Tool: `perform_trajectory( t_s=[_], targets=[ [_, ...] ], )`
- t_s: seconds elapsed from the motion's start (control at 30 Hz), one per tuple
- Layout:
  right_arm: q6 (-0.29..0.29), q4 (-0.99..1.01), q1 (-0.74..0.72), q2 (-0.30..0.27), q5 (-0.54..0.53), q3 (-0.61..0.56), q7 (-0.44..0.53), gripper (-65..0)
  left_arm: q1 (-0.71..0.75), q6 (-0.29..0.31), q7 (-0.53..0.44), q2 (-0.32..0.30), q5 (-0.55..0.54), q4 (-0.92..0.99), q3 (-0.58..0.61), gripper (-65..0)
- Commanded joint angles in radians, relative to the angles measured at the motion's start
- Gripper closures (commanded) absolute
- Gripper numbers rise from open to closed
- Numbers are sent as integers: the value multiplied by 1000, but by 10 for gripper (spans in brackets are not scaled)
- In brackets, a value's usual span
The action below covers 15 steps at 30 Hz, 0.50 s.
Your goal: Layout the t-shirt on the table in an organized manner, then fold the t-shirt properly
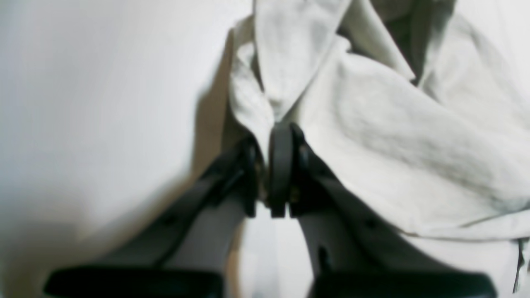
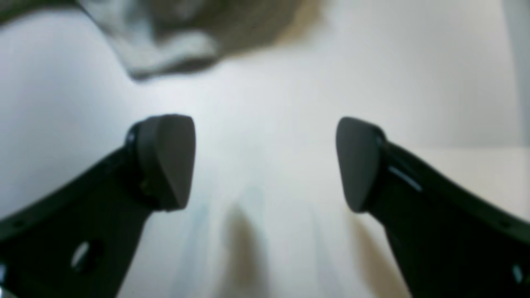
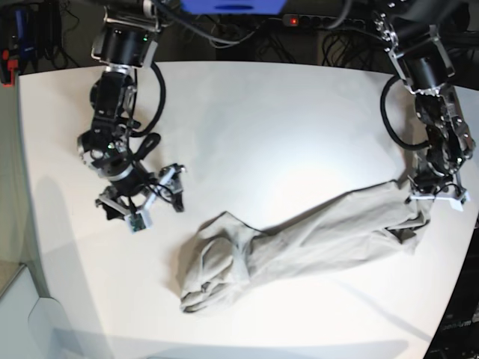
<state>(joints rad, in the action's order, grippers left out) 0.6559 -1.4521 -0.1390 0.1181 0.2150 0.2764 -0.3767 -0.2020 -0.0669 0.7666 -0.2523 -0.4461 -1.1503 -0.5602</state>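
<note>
1. Right off: left gripper (image 1: 275, 174) is clamped on a fold of the t-shirt (image 1: 397, 136); left wrist view shows both dark pads pressed together with pale cloth pinched between them and rising out of the tips.
2. Cloth fans out from that pinch up and to the right in the left wrist view, in thick wrinkled folds; bare white table (image 1: 95, 116) fills the left side of that view.
3. In the base view the left gripper (image 3: 432, 196) sits at the table's right edge, right on the end of the t-shirt (image 3: 314, 235).
4. Right gripper (image 2: 265, 163) is wide open, nothing between its fingers; only white table (image 2: 372, 74) shows in the gap.
5. Right wrist view: a bunched, blurry bit of t-shirt (image 2: 165, 54) lies at the top left, ahead of the fingertips and apart from them.
6. In the base view the right gripper (image 3: 150, 200) hangs over the left part of the table (image 3: 269, 127), near the t-shirt's bunched end, not touching it.
7. T-shirt lies as a long twisted rope across the lower middle of the table, running from a crumpled heap at lower left up to the pinched end at right.
8. Heap end shows loops and overlapping folds; which part is neck or sleeve, cannot tell.
9. Shirt is not spread flat, not folded.
10. Cables and dark equipment sit beyond the table's far edge.
</note>
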Motion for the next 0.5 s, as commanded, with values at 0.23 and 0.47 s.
perform_trajectory(
  t_s=[0.23,0.47],
  targets=[
    [-14,11,-129,27,-118,-13,-238,-544,-20,8,-6,-18,-4,-18,-4,-1],
    [-12,159,-273,25,-111,-16,-365,-545,-14,8,-6,-17,-4,-18,-1,-1]
  ],
)
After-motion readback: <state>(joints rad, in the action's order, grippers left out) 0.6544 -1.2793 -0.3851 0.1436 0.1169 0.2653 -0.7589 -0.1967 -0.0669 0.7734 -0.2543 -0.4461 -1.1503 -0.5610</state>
